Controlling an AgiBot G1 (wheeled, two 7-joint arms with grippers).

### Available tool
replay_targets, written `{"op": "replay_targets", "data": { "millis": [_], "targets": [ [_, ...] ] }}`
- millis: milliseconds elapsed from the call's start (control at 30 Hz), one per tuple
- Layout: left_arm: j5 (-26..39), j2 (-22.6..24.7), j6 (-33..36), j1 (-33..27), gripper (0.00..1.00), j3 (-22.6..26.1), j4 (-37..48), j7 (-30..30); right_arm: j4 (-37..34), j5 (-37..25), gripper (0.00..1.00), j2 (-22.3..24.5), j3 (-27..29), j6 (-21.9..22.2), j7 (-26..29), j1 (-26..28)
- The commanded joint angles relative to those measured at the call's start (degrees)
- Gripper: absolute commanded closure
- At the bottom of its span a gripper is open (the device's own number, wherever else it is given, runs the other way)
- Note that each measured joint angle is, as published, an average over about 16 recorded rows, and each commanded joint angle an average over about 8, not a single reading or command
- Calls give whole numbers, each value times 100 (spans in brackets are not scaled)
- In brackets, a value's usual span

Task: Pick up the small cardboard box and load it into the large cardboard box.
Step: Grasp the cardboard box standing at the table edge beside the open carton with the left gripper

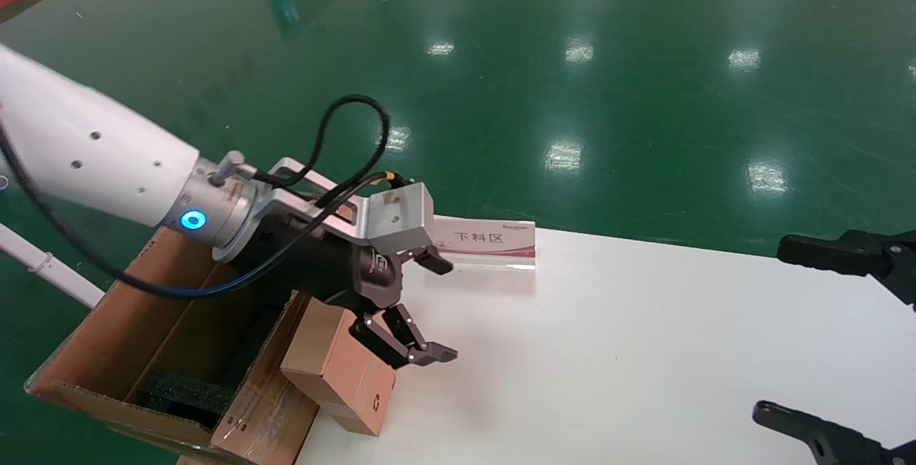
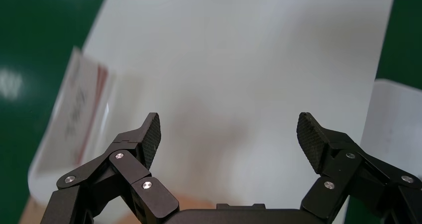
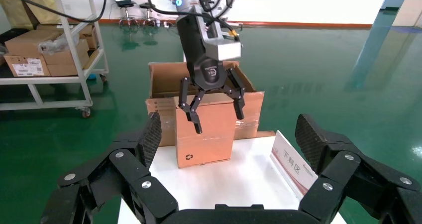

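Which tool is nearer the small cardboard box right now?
Left. The left tool hangs open just in front of the small cardboard box; the right tool sits open across the white table.

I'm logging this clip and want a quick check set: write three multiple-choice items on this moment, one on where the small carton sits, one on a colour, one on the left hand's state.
1. Where is the small cardboard box?
A. On the white table's edge beside the large cardboard box
B. Inside the large cardboard box
C. On the floor

2. What colour is the floor?
A. Grey
B. Green
C. Blue

3. How is the left hand?
A. Shut on the small box
B. Open in front of the small box
C. Shut and empty

Answers:
1 A: the head view shows it on the table, next to the large cardboard box.
2 B: glossy green surrounds the table in every view.
3 B: the right wrist view shows its fingers spread in front of the box, gripping nothing.

The right hand is open at the table's right side.
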Motion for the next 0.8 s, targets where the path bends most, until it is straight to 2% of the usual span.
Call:
{"op": "replay_targets", "data": {
  "millis": [33,300,567,800],
  "targets": [
    [225,61,43,-276,0,355,7,-255,0,1,0,0,-1,0,0,0],
    [620,108,17,-1297,0,1619,23,-1448,0,3,0,2,-4,2,-2,1],
    [723,130,-14,-1989,0,2429,0,-2388,0,5,0,3,-8,3,-4,2],
    [726,136,-37,-2451,0,3027,-29,-2847,0,7,0,4,-10,5,-5,2]
  ]
}}
